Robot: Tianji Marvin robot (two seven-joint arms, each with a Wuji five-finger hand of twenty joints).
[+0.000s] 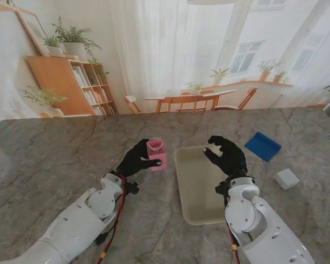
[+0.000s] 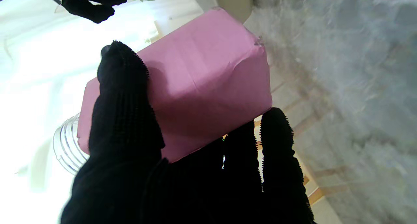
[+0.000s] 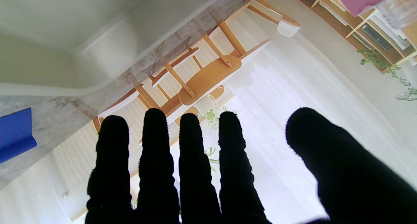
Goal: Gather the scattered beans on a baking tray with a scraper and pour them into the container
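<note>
My left hand (image 1: 136, 159) is shut on a pink-wrapped container (image 1: 157, 155) with a clear ribbed neck, held just left of the tray. In the left wrist view the pink container (image 2: 192, 80) fills the middle, with my fingers (image 2: 125, 97) wrapped around it. A cream baking tray (image 1: 201, 204) lies at the centre of the table; I cannot make out any beans on it. My right hand (image 1: 227, 155) hovers open over the tray's far right part, fingers (image 3: 192, 159) spread. The blue scraper (image 1: 263, 146) lies on the table to the right, apart from both hands, and its blue edge (image 3: 14, 133) shows in the right wrist view.
A small white block (image 1: 286, 179) sits on the marble table (image 1: 55, 159) at the right, nearer to me than the scraper. Beyond the table's far edge are a bookshelf, chairs and curtains.
</note>
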